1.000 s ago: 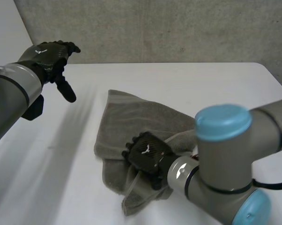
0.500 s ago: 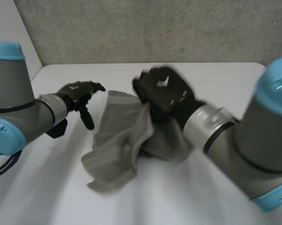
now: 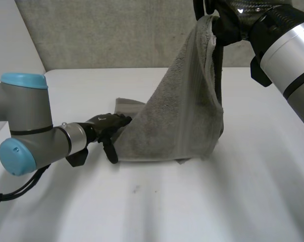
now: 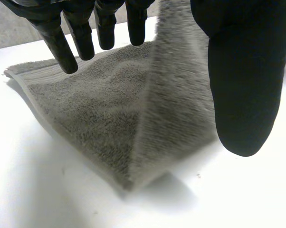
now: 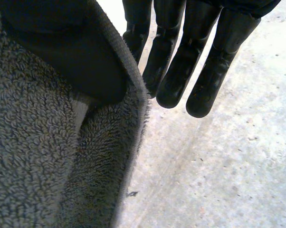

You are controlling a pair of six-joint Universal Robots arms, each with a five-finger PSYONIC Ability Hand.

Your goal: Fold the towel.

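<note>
**A:** Where is the grey terry towel [image 3: 177, 116] right now?

**B:** One corner is up in the right hand [image 3: 232, 22], which is held high. The cloth's edge runs between its thumb and its straight fingers [image 5: 174, 71], and I read that as a light pinch. The rest hangs below that hand like a tent, with its bottom edge resting on the white surface [image 3: 202, 201].

**A:** And the left hand [image 3: 107, 125]?

**B:** It is low on the surface, at the towel's bottom corner farthest from the right hand. Its fingers [image 4: 60, 45] are straight and spread and hold nothing. The flat part of the cloth lies just beneath its fingertips, but I cannot tell whether they touch it.

**A:** What could spoil the fold?

**B:** Mostly that thin pinch. A lot of cloth hangs from very little grip, so its weight may pull the corner free and drop the towel in a heap. Nothing pins the low edge either. If the right hand carries its corner across, the whole towel could drag along the surface instead of doubling over. The left hand pressing down first would guard against that.

**A:** Anything else?

**B:** The hanging cloth creases along a diagonal, so it may land askew with its edges unmatched.
</note>
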